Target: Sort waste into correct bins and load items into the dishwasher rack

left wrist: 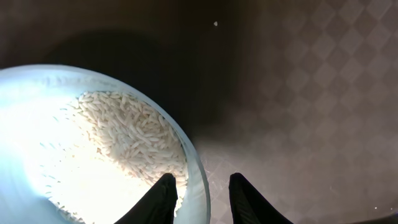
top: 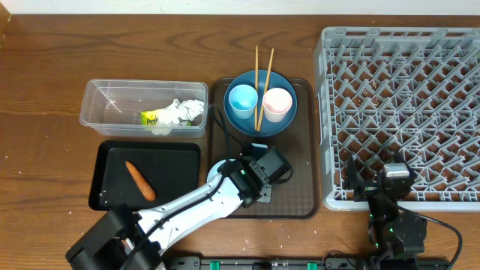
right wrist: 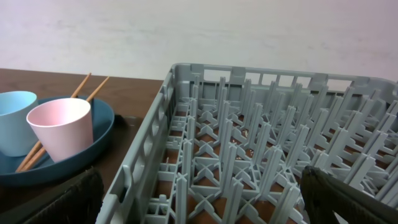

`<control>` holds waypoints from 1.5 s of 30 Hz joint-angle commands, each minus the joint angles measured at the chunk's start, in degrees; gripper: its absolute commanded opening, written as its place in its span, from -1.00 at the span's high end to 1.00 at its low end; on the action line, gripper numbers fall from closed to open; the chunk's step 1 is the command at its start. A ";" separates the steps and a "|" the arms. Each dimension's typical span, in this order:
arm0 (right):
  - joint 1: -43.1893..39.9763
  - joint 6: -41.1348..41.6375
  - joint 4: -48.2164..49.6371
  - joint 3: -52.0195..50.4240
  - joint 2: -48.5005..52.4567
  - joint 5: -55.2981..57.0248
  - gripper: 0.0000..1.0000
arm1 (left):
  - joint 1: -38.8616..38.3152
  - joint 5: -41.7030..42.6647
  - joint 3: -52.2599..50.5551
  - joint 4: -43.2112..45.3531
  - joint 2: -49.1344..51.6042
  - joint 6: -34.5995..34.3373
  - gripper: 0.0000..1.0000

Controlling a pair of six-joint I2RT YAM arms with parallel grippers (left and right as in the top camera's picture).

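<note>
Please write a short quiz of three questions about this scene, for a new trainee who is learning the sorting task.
1. Multiple choice: the snack wrapper lies in
A) the black tray
B) the clear tub
C) the dishwasher rack

2. True or false: the pale pink cup stands on the dark blue plate.

3. Fill in the missing word: the fingers of the left gripper straddle the rim of the white ____, which holds rice.

Key
1. B
2. True
3. bowl: it is the white bowl seen in the left wrist view.
</note>
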 commanded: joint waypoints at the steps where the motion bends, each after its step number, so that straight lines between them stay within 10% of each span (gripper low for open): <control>1: -0.35 -0.04 -0.20 -0.04 -0.22 0.39 -0.98 | -0.24 -1.36 -0.61 0.04 0.76 0.31 0.38; 45: -0.33 -0.04 -0.20 -0.04 -0.22 0.42 -0.99 | -0.24 -4.31 -0.33 1.29 2.93 0.31 0.70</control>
